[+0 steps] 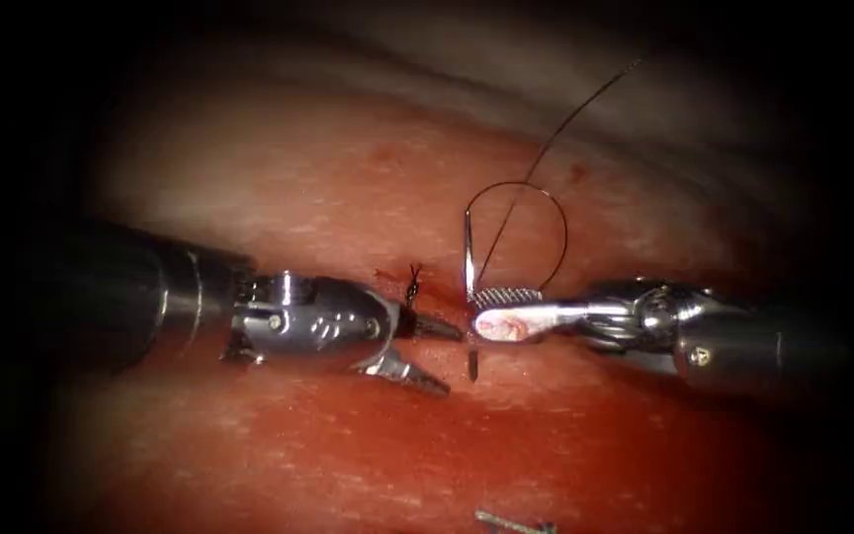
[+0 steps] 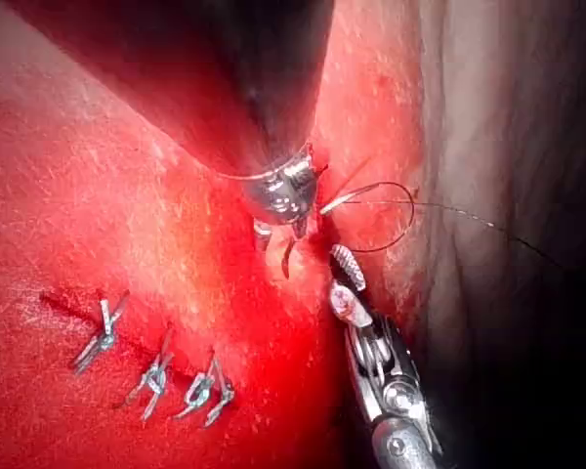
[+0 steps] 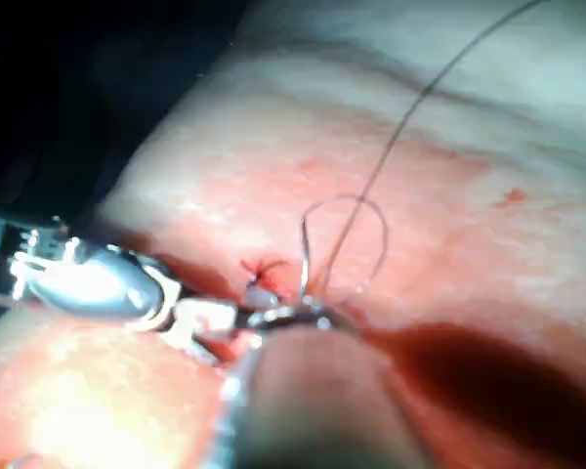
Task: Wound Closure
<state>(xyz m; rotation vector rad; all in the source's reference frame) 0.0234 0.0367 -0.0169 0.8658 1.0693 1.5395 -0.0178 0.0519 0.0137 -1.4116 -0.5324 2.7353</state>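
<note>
My right claw [image 1: 491, 314] is open beside the needle [image 1: 468, 259] near its tail, tip poking out of the tissue [image 1: 348, 198]. Thread [image 1: 546, 213] loops toward one o'clock. My left claw [image 1: 434, 356] stands apart, holding nothing, just beside the cut.

Endoscope looks down from front; both wrist views sit close, sharing the cut [image 1: 471, 341].

tissue [image 1: 279, 188] wet with red fluid [image 1: 565, 455], thread [image 1: 546, 213] looped on it
</note>
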